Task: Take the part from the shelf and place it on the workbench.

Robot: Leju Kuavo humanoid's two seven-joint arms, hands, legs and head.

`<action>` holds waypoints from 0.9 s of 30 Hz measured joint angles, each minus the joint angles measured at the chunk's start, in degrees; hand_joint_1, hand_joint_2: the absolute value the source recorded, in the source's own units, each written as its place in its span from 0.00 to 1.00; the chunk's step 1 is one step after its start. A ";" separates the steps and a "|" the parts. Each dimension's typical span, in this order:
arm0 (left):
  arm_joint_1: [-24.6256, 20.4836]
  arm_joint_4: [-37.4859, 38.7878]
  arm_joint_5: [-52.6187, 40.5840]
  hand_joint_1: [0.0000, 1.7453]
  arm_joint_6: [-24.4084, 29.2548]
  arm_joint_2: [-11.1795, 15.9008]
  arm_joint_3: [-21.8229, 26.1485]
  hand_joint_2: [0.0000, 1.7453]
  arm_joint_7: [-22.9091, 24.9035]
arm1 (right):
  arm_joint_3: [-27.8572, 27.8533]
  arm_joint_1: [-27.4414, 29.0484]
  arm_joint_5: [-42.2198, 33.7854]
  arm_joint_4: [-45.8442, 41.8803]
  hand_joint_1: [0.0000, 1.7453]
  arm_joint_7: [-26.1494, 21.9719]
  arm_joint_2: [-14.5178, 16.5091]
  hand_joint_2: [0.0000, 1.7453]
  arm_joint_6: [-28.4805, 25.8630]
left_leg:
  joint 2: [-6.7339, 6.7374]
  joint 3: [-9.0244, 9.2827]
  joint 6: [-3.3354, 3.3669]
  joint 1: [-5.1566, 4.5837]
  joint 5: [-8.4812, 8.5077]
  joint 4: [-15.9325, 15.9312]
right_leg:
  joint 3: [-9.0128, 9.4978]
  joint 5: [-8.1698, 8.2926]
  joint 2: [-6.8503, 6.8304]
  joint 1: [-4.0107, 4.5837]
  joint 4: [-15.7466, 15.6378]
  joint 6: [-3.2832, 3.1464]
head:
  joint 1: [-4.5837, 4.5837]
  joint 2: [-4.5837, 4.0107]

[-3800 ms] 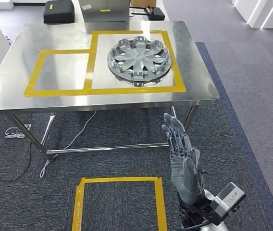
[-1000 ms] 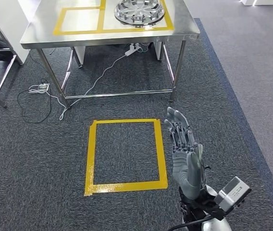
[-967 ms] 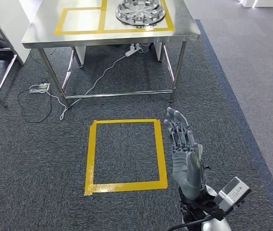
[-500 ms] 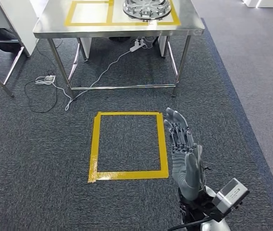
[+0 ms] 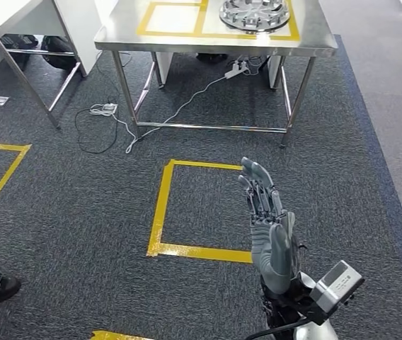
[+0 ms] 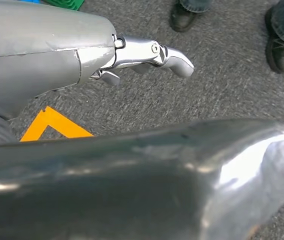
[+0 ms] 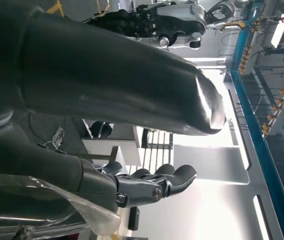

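Over on the left a person's shoe point(image 5: 1, 287) pokes in on the dark carpet, then there's a yellow tape square point(image 5: 163, 205) on the floor in the middle. The right hand point(image 5: 267, 223) is raised beside it, fingers spread, holding nothing. The left hand point(image 6: 95, 55) hangs above the carpet, fingers extended and empty too. The part point(image 5: 254, 13), a silver wheel cover, sits on the steel workbench point(image 5: 316, 35) far back, inside its yellow tape frame.

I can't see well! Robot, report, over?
Right hand open, empty. Left hand open. Silver spoked wheel cover on steel workbench. Nothing blocking.
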 joint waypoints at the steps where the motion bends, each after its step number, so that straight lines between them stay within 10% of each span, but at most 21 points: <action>1: 0.02 0.00 0.00 0.00 0.01 -0.01 0.01 0.00 -0.01 | 0.01 -0.05 0.00 0.00 0.00 -0.01 0.00 0.00 0.00 | 0.45 0.84 0.42 -0.18 -0.03 -1.67 | -0.10 -0.09 -0.35 0.13 0.13 0.29 | -0.02 0.00; 6: 0.14 -0.02 0.01 0.00 0.02 -0.14 0.06 0.00 -0.04 | 0.13 -0.44 0.04 -0.04 0.00 0.04 0.00 0.00 -0.03 | -0.69 0.62 2.41 0.14 -0.27 -3.56 | -1.63 -2.06 0.92 0.21 2.83 1.83 | 0.10 0.00; 9: 0.05 -0.02 -0.01 0.00 0.01 -0.11 0.07 0.00 -0.05 | 0.16 -0.31 0.08 -0.02 0.00 0.16 -0.02 0.00 -0.14 | -1.75 0.13 2.92 0.14 0.12 -3.67 | -7.78 -6.79 3.52 -0.15 14.35 2.34 | 0.34 0.00; 11: 0.05 -0.02 -0.05 0.00 -0.01 -0.10 0.11 0.00 -0.05 | 0.23 -0.22 0.22 0.03 0.00 0.28 -0.02 0.00 -0.24 | -2.65 -0.03 2.97 0.06 0.26 -3.65 | -10.16 -6.43 3.81 -0.20 17.87 2.34 | 0.36 0.00; 15: -0.10 -0.02 -0.22 0.00 -0.04 -0.15 0.20 0.00 -0.08 | 0.33 -0.29 0.76 0.04 0.00 0.39 -0.02 0.00 -0.31 | -4.72 -0.09 2.47 -0.08 0.55 -3.52 | -4.95 1.54 6.23 -0.22 4.52 1.36 | 0.34 0.00; 20: -0.15 0.00 -1.26 0.00 0.11 -0.33 0.34 0.00 -0.31 | 0.33 0.04 1.13 -0.05 0.00 0.44 -0.02 0.00 -0.67 | -5.78 -1.47 0.81 0.15 0.85 -2.78 | -3.41 2.67 5.91 -0.36 0.82 0.31 | 0.25 0.00; 25: -0.56 0.15 -2.55 0.00 1.34 -0.71 0.30 0.00 -0.74 | -0.85 2.49 1.53 -0.61 0.00 0.04 -0.06 0.00 -1.11 | -2.33 -7.41 -0.40 0.39 -6.88 11.70 | -3.43 3.10 2.72 -0.56 0.34 -0.37 | -0.27 0.00; 27: -0.59 0.26 -2.73 0.00 1.83 -0.73 0.28 0.00 -0.91 | -1.31 3.14 1.59 -0.72 0.00 -0.19 -0.08 0.00 -0.99 | -2.02 -6.71 -0.59 0.53 -5.80 11.43 | -3.52 3.05 1.65 -0.56 0.51 -0.30 | -0.29 0.00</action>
